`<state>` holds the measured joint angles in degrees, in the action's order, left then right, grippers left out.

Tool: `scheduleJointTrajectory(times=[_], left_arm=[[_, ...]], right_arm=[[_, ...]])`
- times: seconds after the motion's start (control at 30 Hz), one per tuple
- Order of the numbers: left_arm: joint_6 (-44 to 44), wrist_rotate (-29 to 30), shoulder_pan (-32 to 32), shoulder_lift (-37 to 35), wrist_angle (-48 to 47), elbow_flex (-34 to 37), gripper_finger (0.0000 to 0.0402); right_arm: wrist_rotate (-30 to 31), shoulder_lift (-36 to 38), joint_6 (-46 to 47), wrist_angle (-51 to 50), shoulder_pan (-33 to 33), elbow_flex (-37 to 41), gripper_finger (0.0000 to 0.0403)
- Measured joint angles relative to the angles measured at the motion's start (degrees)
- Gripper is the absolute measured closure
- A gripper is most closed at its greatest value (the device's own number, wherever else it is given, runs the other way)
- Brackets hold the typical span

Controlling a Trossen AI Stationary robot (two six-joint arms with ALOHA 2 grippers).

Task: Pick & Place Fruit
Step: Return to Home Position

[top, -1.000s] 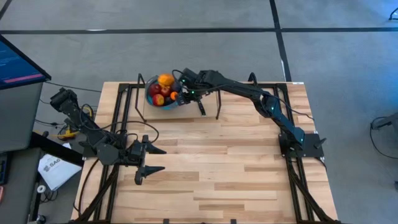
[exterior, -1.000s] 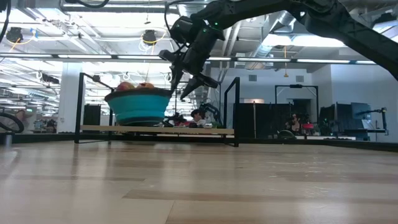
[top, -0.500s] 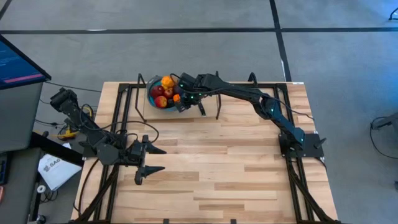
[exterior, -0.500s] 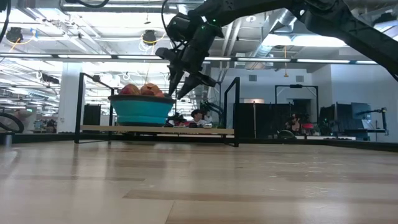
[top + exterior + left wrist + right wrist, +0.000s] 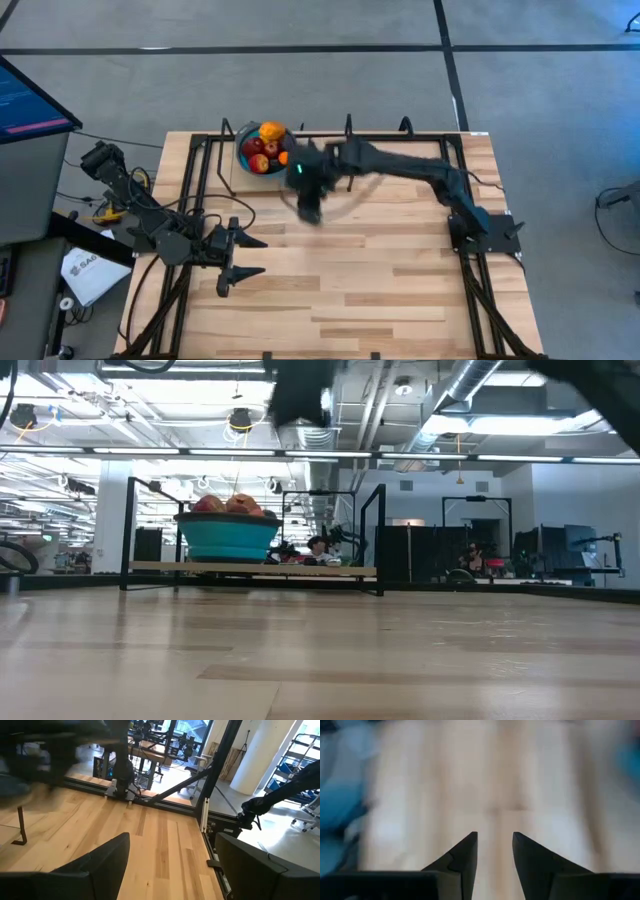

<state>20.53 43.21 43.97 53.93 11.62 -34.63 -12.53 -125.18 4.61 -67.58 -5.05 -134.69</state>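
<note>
A round blue bowl [image 5: 243, 156] stands on a pale board at the table's far left and holds several toy fruits [image 5: 262, 148]: orange, red and yellow ones, with a small orange one [image 5: 284, 157] at its right rim. In the low view the fruits [image 5: 226, 505] heap above the bowl's rim [image 5: 227, 520]. My right gripper [image 5: 308, 205] shows blurred over bare table, near and right of the bowl. In the right wrist view its fingers [image 5: 495, 837] stand open with nothing between them. My left gripper [image 5: 262, 255] waits open at the table's left, also seen in its wrist view [image 5: 172, 840].
The bowl's board [image 5: 250, 568] sits a little above the wooden table top [image 5: 380, 270]. Black frame rails run along the table's left, right and far edges [image 5: 200, 170]. The right arm's blurred wrist [image 5: 300, 395] shows at the top of the low view.
My right gripper was at the bowl's right rim. It has swung quickly away toward the table's near edge and risen, leaving the bowl and fruit where they were. The bowl, which sat tipped a second ago, rests level.
</note>
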Motion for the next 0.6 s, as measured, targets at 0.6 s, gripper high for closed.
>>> scheduleJointTrajectory(times=[0.6], left_arm=[[-1.07,0.12,-1.18,-0.04,0.10,-0.02,0.0113]], right_arm=[[-5.38,35.50,1.87,41.57,17.34,48.06,0.0305]])
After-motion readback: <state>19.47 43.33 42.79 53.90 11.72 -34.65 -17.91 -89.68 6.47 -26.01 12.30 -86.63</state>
